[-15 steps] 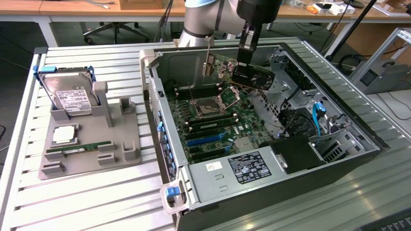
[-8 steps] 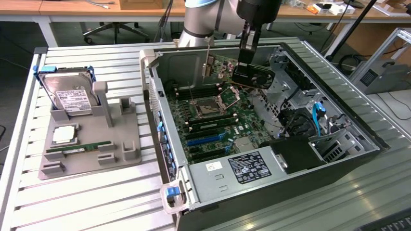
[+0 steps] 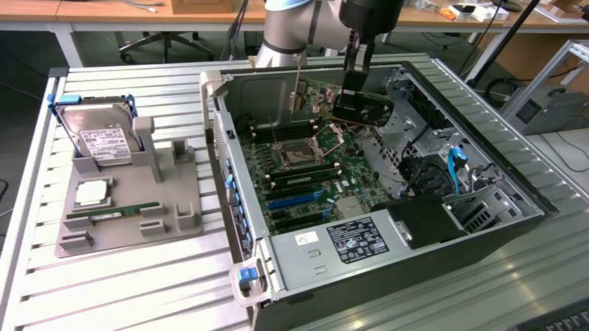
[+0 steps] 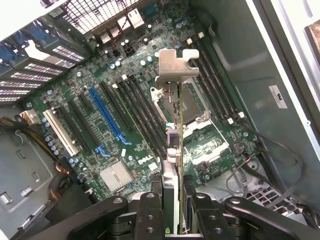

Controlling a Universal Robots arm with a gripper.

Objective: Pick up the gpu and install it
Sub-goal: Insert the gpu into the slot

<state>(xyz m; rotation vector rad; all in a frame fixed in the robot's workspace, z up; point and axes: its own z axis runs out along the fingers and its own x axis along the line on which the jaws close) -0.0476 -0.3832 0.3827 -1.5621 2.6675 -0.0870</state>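
The gpu (image 3: 366,112) sits edge-on between my fingers (image 4: 150,215), which are clamped on its two faces. The gripper (image 3: 354,93) carries it upright, and the silvery metal bracket (image 4: 176,67) stands at the far end of the card, out beyond the fingertips. Below the fingers lies the motherboard (image 3: 313,179) inside the open computer case (image 3: 387,276). As I read it, the card hangs clear above the board, its lower edge touching no slot. The blue expansion slot (image 4: 107,117) lies off to one side of the fingers, not directly beneath them, and the card is nearer the CPU socket (image 3: 299,153).

So I judge the pickup done. The gpu is off the grey holding fixture (image 3: 138,227), which lies well away from the fingers, outside the case, with the hard drive (image 3: 101,134) and memory stick (image 3: 115,212) on it. The install is not done: the card is not yet lined up over a slot, lowered or seated.
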